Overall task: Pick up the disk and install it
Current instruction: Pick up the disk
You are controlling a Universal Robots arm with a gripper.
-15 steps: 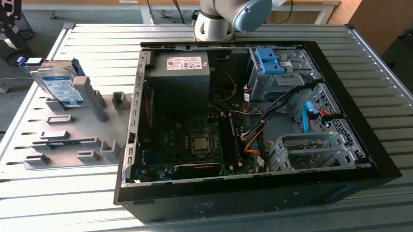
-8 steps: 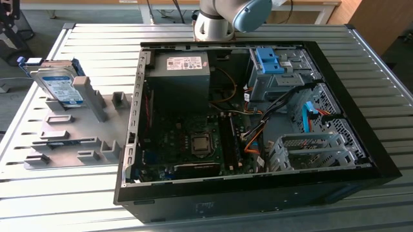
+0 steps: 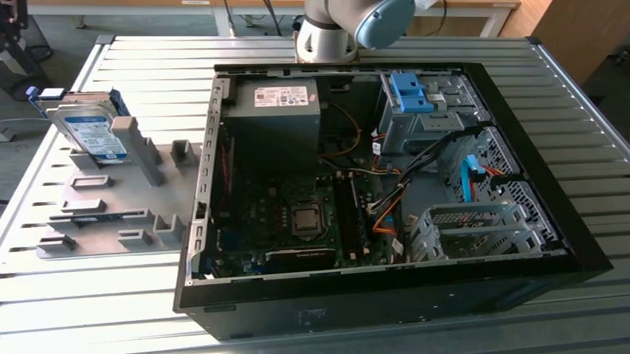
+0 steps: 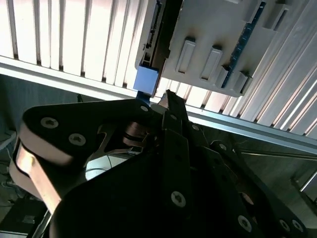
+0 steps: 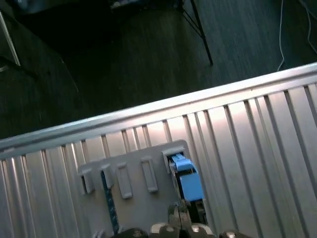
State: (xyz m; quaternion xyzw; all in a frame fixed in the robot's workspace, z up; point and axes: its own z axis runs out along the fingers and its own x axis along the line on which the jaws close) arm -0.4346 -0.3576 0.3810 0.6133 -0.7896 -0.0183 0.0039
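Print on disk (image 3: 94, 134) label, power-supply sticker (image 3: 280, 96) illegible.

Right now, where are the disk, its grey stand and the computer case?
disk (image 3: 88, 133): exterior view, on its white-and-blue label.
grey stand (image 3: 128, 199): exterior view, on its flat base.
computer case (image 3: 394, 310): exterior view, on its black outer wall.
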